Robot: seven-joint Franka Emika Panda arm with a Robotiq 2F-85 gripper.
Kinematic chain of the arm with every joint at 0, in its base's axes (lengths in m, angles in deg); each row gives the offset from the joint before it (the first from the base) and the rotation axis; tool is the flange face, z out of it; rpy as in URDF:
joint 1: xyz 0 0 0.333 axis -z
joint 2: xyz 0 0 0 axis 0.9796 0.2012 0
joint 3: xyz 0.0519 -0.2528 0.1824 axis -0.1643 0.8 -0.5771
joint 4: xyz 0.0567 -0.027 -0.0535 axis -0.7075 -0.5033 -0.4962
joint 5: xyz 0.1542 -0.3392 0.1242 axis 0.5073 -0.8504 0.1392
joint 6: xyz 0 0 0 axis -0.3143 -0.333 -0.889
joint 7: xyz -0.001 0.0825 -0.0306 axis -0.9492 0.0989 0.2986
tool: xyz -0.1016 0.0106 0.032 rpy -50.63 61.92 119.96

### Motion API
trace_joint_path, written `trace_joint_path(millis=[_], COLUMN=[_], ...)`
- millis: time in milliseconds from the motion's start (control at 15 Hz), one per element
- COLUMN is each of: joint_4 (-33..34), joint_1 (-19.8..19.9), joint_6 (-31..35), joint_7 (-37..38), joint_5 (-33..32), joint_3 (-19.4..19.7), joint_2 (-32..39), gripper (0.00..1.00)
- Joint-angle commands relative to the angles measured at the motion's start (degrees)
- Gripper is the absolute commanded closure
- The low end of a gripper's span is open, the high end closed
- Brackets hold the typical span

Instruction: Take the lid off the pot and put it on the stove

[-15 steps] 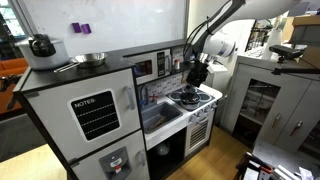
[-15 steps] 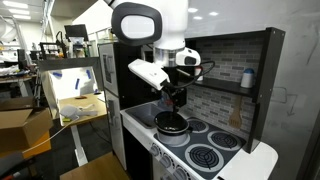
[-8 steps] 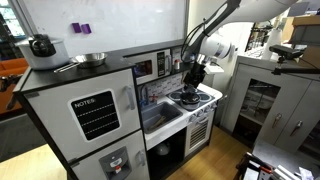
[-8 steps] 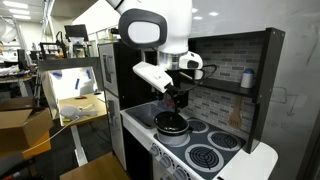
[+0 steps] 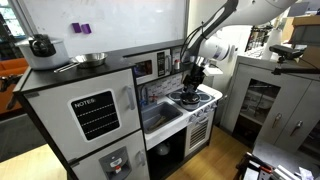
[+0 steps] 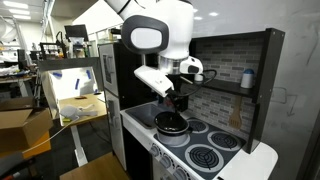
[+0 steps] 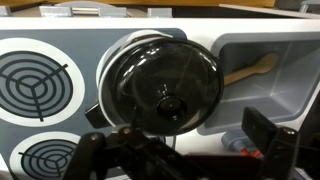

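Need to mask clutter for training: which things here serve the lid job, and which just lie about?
Job: lid, pot, stove, gripper.
Lying about: spoon, sink, kettle, frying pan.

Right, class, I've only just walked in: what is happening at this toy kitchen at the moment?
A robot arm is working over the stove of a toy kitchen. Its gripper hovers above the pot, which sits on the burner next to the sink. The jaws look open and hold nothing. The lid is on the pot, so the lifting has not begun. A wooden spoon lies in the sink.
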Motion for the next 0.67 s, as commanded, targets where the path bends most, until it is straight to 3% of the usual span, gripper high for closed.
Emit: trace_joint_path(millis=[0,600], joint_4=[0.2,0.0], joint_1=[0.9,1.0], joint_6=[0.6,0.4], joint_7=[0.2,2.1], joint_5=[-0.7,-1.0], joint_3=[-1.1,-1.1], joint_2=[0.4,0.1], gripper=[0.00,0.00])
